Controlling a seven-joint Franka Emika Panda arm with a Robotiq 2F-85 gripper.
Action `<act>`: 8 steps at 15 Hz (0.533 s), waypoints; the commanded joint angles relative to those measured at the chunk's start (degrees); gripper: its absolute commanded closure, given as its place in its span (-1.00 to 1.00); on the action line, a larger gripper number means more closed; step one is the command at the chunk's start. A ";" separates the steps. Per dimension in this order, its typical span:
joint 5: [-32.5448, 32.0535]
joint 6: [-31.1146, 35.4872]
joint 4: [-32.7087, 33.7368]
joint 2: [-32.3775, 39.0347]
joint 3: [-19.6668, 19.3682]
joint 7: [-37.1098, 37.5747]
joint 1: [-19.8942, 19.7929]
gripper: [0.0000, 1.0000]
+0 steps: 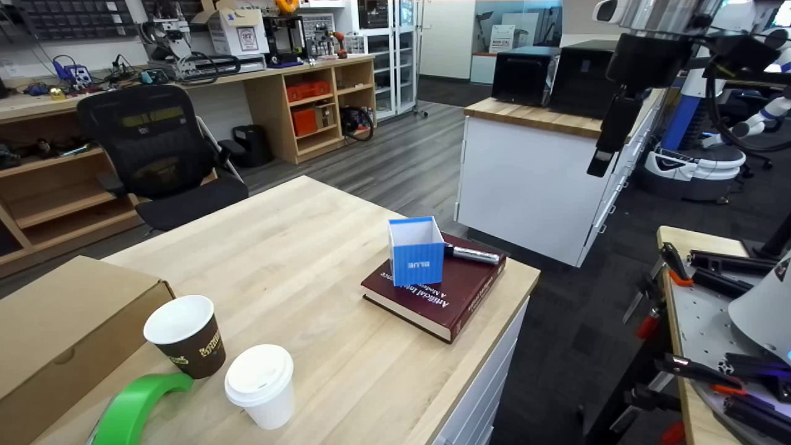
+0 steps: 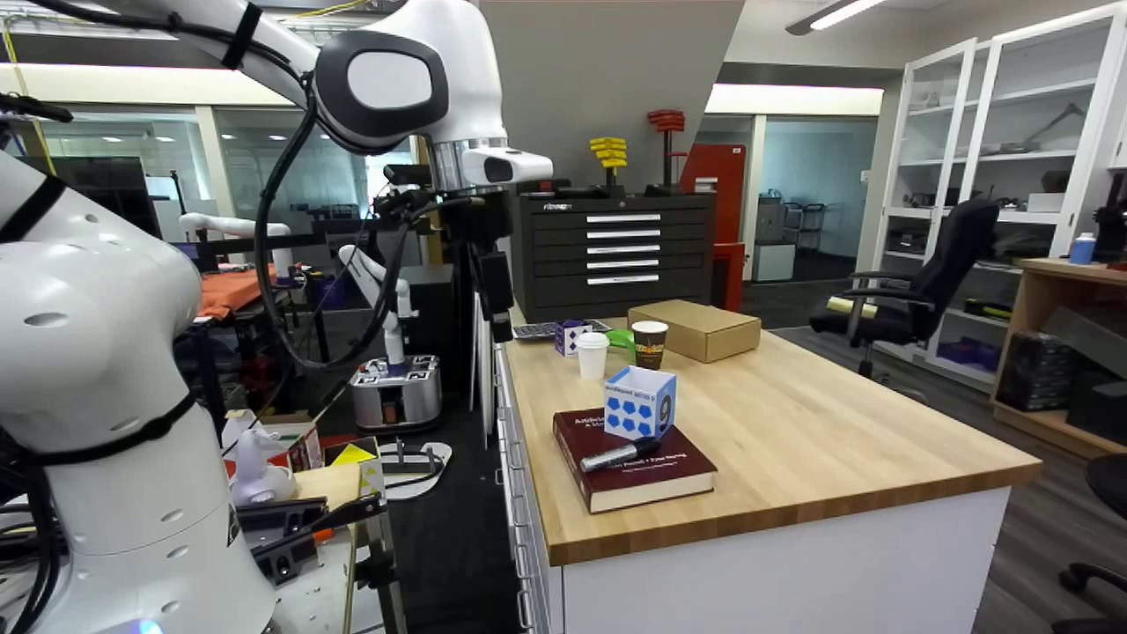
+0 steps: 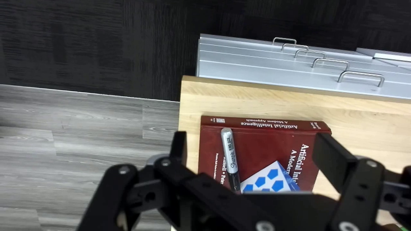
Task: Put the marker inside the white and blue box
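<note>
The marker, silver with a black cap, lies on the maroon book in an exterior view (image 1: 474, 254), in an exterior view (image 2: 614, 456) and in the wrist view (image 3: 229, 150). Its cap end is close beside the white and blue box. That box stands upright with an open top on the book, in an exterior view (image 1: 418, 264) and in an exterior view (image 2: 629, 412). In the wrist view the box (image 3: 266, 179) is partly hidden by the gripper body. My gripper (image 3: 252, 144) is open and empty, high above the book; it also shows in an exterior view (image 1: 600, 162).
The maroon book (image 1: 408, 303) lies near the table's (image 1: 296, 247) corner and edge. A brown cup (image 1: 198, 346), a white lidded cup (image 1: 262, 383), a green curved object (image 1: 139, 405) and a large cardboard box (image 1: 68, 321) stand farther along the table.
</note>
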 commanded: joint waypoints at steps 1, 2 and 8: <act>-2.58 0.45 2.95 3.95 0.38 -0.41 -0.83 -1.00; -3.32 0.91 4.05 5.57 0.30 -0.75 -0.97 -1.00; -7.73 4.97 11.05 16.41 -0.11 -0.32 -2.45 -1.00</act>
